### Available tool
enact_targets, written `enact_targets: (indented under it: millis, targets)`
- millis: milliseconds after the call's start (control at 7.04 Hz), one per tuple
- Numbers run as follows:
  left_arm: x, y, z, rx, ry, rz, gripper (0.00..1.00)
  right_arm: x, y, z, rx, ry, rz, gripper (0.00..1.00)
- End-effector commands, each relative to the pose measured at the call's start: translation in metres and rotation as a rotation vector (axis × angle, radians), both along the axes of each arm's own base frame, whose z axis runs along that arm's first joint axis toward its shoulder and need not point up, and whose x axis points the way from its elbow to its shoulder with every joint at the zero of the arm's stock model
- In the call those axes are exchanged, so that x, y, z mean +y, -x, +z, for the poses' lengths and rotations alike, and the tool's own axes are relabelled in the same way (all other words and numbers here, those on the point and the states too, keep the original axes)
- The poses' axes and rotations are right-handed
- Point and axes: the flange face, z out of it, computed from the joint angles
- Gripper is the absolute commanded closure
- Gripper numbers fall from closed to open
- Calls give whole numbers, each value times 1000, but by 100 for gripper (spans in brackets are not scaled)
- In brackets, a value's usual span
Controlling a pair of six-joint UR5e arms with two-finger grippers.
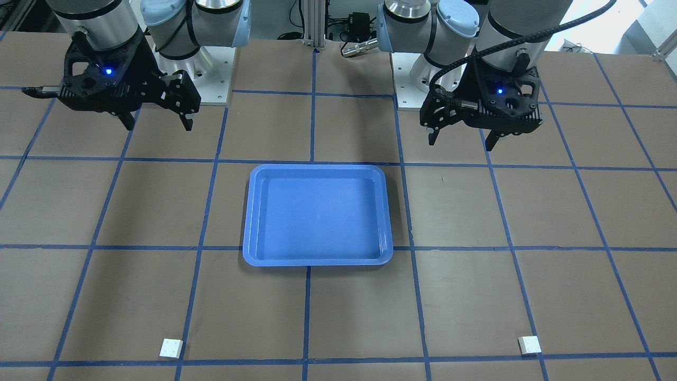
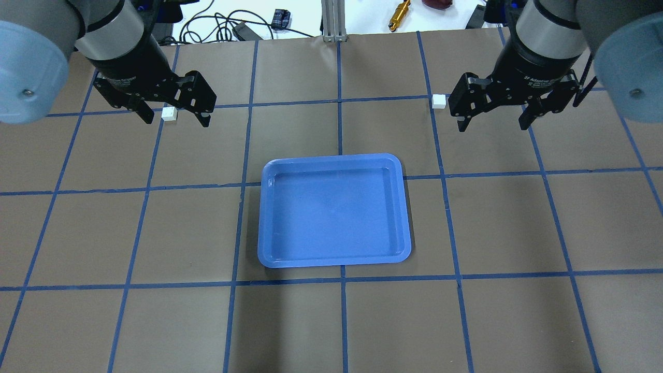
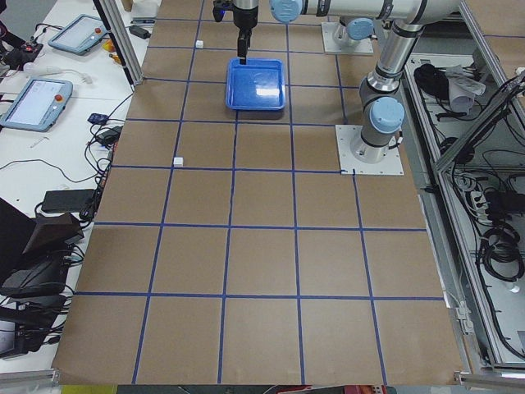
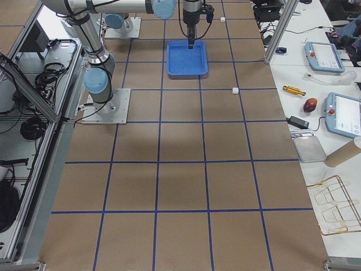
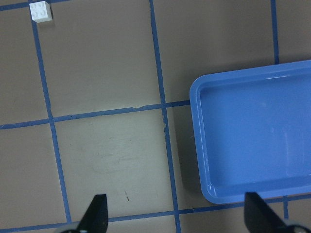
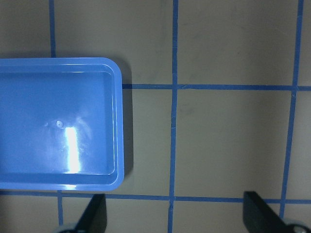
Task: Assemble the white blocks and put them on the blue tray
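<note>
A shallow rectangular blue plastic tray lies mid-table. A tiny white smooth block sits toward one operators'-edge corner, its twin toward the other. The left gripper and right gripper hang agape.

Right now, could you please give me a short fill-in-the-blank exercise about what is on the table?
1. Inside, the blue tray is ___.
2. The white blocks lying apart on the table number ___.
3. The left gripper and the right gripper both have their fingers ___.
Missing words: empty; two; open.
</note>
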Motion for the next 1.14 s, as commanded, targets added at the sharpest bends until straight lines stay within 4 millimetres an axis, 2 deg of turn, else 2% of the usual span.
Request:
enact_targets:
  millis: [0,142,284,426,568,710,852,994]
  targets:
    - [1,0,1,0,2,3,0,-15,38,-11,-58,-5,44,0]
    - [1,-1,1,2,-1,4,0,-40,65,-25,-121,-7,32,0]
    - [-1,-2,0,3,-4,7,0,-53,73,-28,-108,59,223,0]
    - [-14,-15,-10,3,-17,26,0,-66,83,-39,-109,84,283,0]
    - [-36,-46,-26,39,-29,83,0,-89,97,-56,-99,113,299,0]
    - [-60,-66,-43,89,-15,110,0,-101,109,-67,-81,151,399,0]
    - [-86,-75,-64,83,12,93,0,-116,115,-88,-106,149,407,0]
    - [-112,-83,-95,73,19,35,0,-127,118,-104,-148,170,404,0]
